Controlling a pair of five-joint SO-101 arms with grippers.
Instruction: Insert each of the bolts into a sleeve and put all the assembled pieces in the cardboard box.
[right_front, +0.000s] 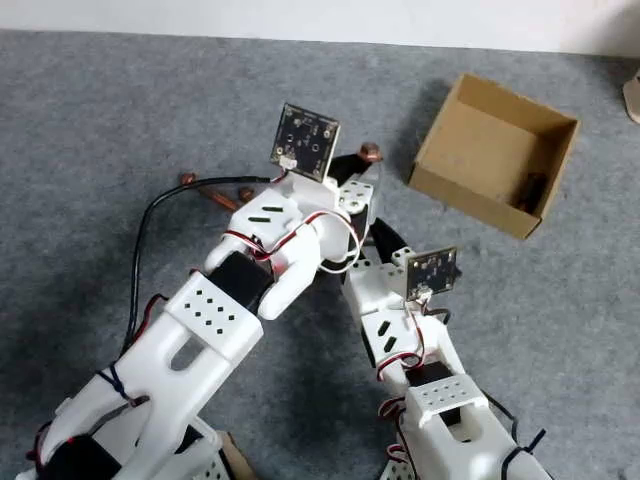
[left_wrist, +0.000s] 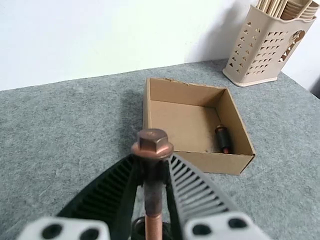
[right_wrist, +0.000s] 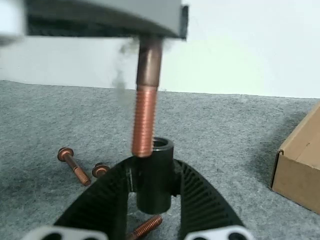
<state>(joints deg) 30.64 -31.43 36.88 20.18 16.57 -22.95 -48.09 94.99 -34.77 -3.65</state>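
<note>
One camera overhead, two riding the wrists.
The high view looks steeply down on the grey table (right_front: 100, 120) from above. The left wrist view looks along the left gripper (left_wrist: 152, 160) toward the cardboard box (left_wrist: 200, 161), shared with the high view. The right wrist view sits low, close behind the right gripper (right_wrist: 152, 167), facing level across the table; both wrist views share one bolt (left_wrist: 152, 145).

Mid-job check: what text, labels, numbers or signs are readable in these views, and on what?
No readable text anywhere.
cardboard box: plain walls, no print.
bolt: no legible stamp on its head.
camera boards: marks too small to read.
beige holder: holes only, no print.
</note>
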